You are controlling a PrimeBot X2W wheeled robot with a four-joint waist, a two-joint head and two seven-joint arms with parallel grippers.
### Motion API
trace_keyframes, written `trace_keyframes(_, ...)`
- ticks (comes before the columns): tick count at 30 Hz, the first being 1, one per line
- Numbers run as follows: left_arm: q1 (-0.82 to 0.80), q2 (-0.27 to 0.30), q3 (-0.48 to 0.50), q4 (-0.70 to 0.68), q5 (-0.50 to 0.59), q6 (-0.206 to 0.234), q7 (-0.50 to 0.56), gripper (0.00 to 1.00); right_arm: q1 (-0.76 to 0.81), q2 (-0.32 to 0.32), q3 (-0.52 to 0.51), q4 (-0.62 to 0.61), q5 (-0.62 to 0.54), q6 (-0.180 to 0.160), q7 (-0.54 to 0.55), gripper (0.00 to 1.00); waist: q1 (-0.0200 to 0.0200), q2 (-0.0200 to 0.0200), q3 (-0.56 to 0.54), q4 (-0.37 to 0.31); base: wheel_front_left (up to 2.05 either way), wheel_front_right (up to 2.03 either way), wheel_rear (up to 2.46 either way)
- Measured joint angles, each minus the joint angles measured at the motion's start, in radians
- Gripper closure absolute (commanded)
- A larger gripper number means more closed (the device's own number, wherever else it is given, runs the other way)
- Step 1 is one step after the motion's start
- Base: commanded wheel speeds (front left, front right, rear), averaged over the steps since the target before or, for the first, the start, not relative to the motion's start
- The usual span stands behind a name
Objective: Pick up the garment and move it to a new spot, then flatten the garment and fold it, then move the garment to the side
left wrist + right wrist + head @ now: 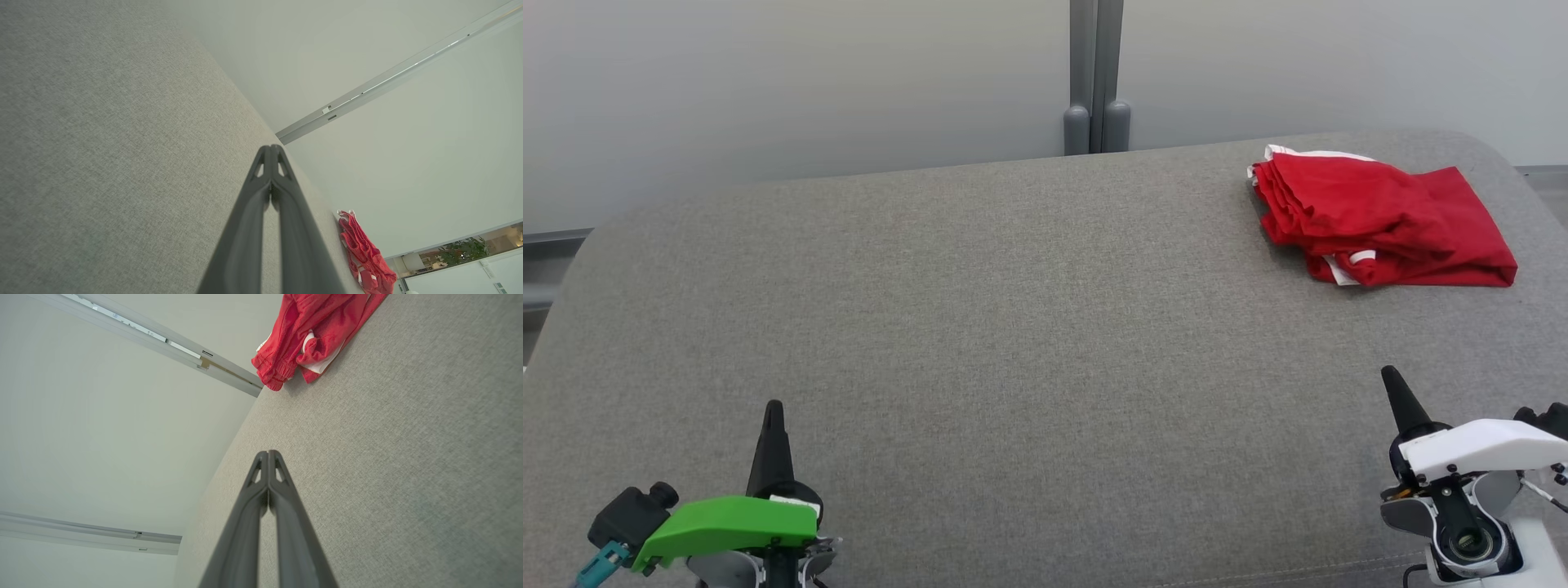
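Now the folded red garment [1380, 220] lies at the far right of the grey fabric surface [980, 327]. Left gripper [774, 406] and right gripper [1388, 372] are both closed, empty, well apart from it.

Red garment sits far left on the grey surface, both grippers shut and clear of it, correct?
No, the red garment lies far right on the grey surface, per the head view. The left gripper and right gripper are shut and clear of it.
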Motion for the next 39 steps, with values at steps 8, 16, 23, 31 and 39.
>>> trace_keyframes(8, -0.023, -0.003, -0.003, 0.007, -0.089, -0.009, 0.009, 1.00, -0.019, -0.002, -0.015, 0.007, 0.085, 0.000, 0.029, 1.00, 0.0000, 0.0000, 0.005, 0.001, 0.00, 0.00, 0.00)
trace_keyframes(16, -0.042, -0.007, -0.005, 0.013, -0.163, -0.017, 0.017, 1.00, -0.039, -0.005, -0.030, 0.015, 0.162, 0.000, 0.054, 1.00, 0.0000, 0.0000, 0.011, 0.002, 0.00, 0.00, 0.00)
trace_keyframes(23, -0.056, -0.010, -0.007, 0.020, -0.227, -0.024, 0.020, 1.00, -0.050, -0.007, -0.042, 0.022, 0.226, 0.000, 0.077, 1.00, 0.0000, 0.0000, 0.015, 0.002, 0.00, 0.00, 0.00)
trace_keyframes(31, -0.075, -0.016, -0.009, 0.029, -0.296, -0.032, 0.027, 1.00, -0.063, -0.011, -0.055, 0.030, 0.295, 0.000, 0.100, 1.00, 0.0000, 0.0000, 0.021, 0.003, 0.00, 0.00, 0.00)
trace_keyframes(39, -0.092, -0.021, -0.012, 0.035, -0.367, -0.040, 0.035, 1.00, -0.079, -0.014, -0.069, 0.036, 0.370, 0.000, 0.124, 1.00, 0.0000, 0.0000, 0.027, 0.004, 0.00, 0.00, 0.00)
